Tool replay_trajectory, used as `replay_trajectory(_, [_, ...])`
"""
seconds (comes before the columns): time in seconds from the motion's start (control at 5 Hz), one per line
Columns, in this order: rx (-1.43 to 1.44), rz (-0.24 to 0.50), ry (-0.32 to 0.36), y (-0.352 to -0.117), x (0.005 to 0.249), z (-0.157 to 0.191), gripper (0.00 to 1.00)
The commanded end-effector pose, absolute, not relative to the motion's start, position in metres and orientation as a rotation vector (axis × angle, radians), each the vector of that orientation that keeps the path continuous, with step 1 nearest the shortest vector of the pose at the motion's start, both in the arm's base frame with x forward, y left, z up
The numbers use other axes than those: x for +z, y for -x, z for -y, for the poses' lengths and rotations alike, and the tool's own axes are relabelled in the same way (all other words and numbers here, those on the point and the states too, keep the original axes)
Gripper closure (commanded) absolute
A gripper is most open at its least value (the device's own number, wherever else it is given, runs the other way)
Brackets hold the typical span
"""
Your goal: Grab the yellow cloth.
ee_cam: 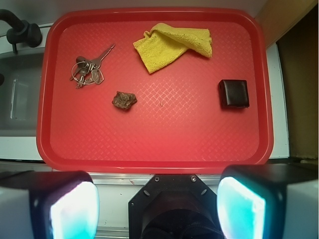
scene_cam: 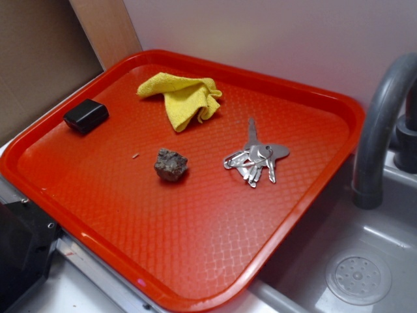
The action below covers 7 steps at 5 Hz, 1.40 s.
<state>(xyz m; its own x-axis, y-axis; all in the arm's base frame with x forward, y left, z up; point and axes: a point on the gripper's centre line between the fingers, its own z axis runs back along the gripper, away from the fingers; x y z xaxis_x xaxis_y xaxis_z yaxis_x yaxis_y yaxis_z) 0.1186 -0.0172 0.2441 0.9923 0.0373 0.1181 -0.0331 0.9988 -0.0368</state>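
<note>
Lay crumpled at the far end of the red tray [scene_cam: 339, 107], the yellow cloth [scene_cam: 182, 96], folded over on itself with one pointed corner trailing toward the middle of the tray. Sat well apart from the bunch of keys [scene_cam: 256, 160] and from the small black box [scene_cam: 86, 116] near the other rim; kept clear also of the dark lump of rock [scene_cam: 171, 165] closer to the tray's centre. Touched nothing but the tray.

Judged light, soft and limp from its fuzzy pile and loose folds: likely to sag and drape once lifted, not to slip, not to break. Best taken at the thick, doubled-over bunch toward the far rim, where the layers stand up and give something to bite on; the flat trailing corner probably too thin against the patterned tray floor to catch cleanly.

Seen only in the wrist view, the pincer [ee_cam: 157, 206]: fingers [ee_cam: 75, 209] spread wide apart at the bottom of the frame, nothing between them, nothing touched. Hung outside the near rim of the tray, high above it, with the cloth far ahead and a little to one side. Absent from the exterior view.
</note>
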Motion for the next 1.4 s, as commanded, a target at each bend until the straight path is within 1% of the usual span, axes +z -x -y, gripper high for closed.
replay_trajectory(0.0, [0.035, 0.119, 0.035, -0.119, 0.244, 0.017, 0.0])
replay_trajectory(0.2, [-0.005, 0.141, -0.037, -0.169, 0.196, -0.008, 0.0])
replay_trajectory(0.4, [-0.049, 0.154, -0.042, -0.22, 0.176, -0.021, 0.0])
replay_trajectory(0.6, [-0.175, 0.239, 0.009, -0.273, 0.16, -0.019, 0.0])
replay_trajectory(0.8, [-0.259, 0.291, 0.047, -0.313, 0.134, -0.005, 0.0])
replay_trajectory(1.2, [-0.259, 0.291, 0.047, -0.313, 0.134, -0.005, 0.0])
